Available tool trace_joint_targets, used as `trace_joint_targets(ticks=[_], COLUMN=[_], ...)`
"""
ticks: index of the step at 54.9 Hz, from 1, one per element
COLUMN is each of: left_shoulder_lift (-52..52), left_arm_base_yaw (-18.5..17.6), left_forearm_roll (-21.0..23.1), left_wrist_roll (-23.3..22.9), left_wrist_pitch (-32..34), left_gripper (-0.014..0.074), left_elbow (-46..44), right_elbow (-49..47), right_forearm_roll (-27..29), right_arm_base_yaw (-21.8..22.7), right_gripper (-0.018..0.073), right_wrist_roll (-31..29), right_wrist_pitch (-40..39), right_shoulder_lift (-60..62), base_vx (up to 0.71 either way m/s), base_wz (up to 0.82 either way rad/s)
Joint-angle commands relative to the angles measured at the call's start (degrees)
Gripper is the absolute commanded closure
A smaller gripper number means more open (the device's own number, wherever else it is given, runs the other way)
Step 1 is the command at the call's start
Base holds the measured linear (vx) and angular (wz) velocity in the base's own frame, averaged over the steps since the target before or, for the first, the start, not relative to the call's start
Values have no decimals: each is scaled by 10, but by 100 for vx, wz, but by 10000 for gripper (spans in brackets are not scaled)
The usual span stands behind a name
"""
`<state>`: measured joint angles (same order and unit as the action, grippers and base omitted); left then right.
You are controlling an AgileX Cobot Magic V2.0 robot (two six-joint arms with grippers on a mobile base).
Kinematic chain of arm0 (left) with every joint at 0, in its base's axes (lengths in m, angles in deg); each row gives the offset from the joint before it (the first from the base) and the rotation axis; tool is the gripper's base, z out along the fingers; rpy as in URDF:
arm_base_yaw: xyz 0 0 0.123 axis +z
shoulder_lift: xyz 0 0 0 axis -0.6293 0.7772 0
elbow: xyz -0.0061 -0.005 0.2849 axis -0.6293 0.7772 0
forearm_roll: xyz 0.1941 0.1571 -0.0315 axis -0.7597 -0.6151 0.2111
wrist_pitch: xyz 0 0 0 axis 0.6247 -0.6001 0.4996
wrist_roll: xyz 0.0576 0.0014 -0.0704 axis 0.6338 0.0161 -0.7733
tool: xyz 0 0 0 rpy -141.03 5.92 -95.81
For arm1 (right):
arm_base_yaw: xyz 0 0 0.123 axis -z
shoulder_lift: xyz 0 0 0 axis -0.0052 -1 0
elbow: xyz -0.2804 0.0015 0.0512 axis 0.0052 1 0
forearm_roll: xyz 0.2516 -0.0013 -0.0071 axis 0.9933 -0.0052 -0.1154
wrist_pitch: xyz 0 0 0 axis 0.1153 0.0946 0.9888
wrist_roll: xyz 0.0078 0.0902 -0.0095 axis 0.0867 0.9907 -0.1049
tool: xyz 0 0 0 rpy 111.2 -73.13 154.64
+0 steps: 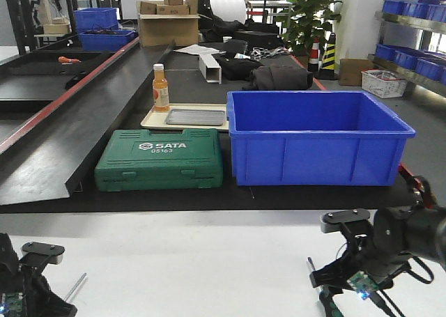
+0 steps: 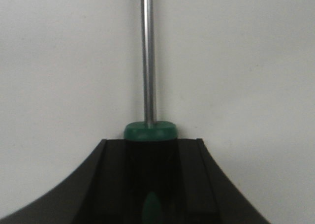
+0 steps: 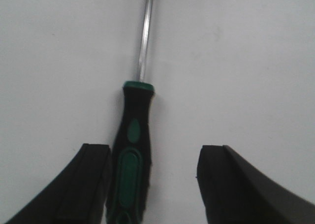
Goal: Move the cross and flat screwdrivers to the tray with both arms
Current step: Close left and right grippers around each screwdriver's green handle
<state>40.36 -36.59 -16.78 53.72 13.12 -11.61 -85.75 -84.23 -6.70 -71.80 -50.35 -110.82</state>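
Green-handled first screwdriver [image 2: 147,61] clamped in left pincer [image 2: 150,152], second screwdriver [image 3: 132,135] lying on white worktop [image 3: 246,61] between wide-apart right pincer [image 3: 153,157] tips; pickup step, judged; next: close right, lift both to grey tray [image 1: 195,117], above frame centre.

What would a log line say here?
left end effector: shut on left screwdriver | right end effector: open, astride right screwdriver | tray: empty
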Motion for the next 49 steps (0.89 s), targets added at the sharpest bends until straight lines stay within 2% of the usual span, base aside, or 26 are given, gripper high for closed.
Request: trace_joint_targets(ticks=[1, 8, 38, 49], left_shoulder_lift=[-24, -24, -24, -24], left_arm_base_yaw=[-3, -3, -3, -3], left_forearm_roll=[14, 14, 15, 15], left_wrist_roll=[-5, -9, -9, -9], left_wrist_pitch=[-14, -13, -2, 2], left_gripper=[598, 598, 596, 596], left_elbow=[-8, -8, -8, -8], right_elbow=[-46, -76, -120, -120], right_forearm_roll=[-12, -15, 0, 1], right_arm_base_yaw=[-5, -5, -5, -5], right_gripper=[89, 89, 91, 179], right_wrist_roll=[32, 52, 47, 46], right_wrist_pitch=[-15, -14, -3, 9], right_shoulder_lift=[-4, -39, -103, -107], base_vx=[0, 0, 0, 0], base_wz=[0, 0, 0, 0])
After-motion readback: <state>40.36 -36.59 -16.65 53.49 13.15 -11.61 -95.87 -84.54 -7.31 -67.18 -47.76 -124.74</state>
